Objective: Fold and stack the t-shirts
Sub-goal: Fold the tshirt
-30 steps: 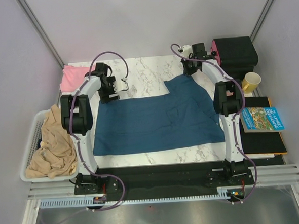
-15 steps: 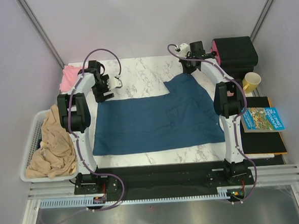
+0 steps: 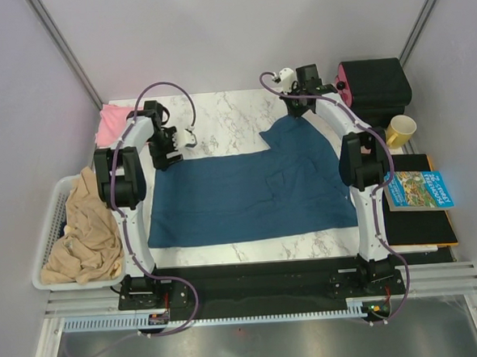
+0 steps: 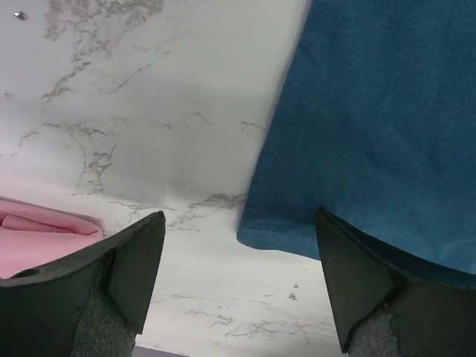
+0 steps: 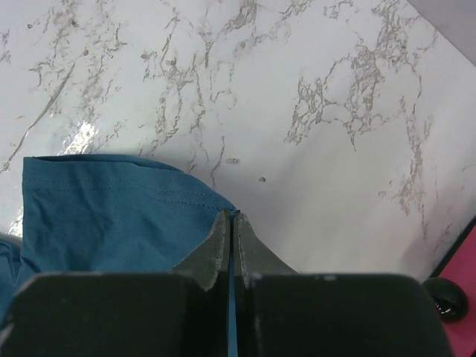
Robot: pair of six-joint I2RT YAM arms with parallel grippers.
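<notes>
Top external: one teal t-shirt [image 3: 247, 194], one pink t-shirt [image 3: 114, 123].

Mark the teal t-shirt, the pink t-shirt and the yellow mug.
teal t-shirt [image 3: 248, 196]: top external view, middle of the spread-out body.
pink t-shirt [image 3: 112, 121]: top external view, centre of the visible fabric.
yellow mug [image 3: 401, 127]: top external view, its open top.
</notes>
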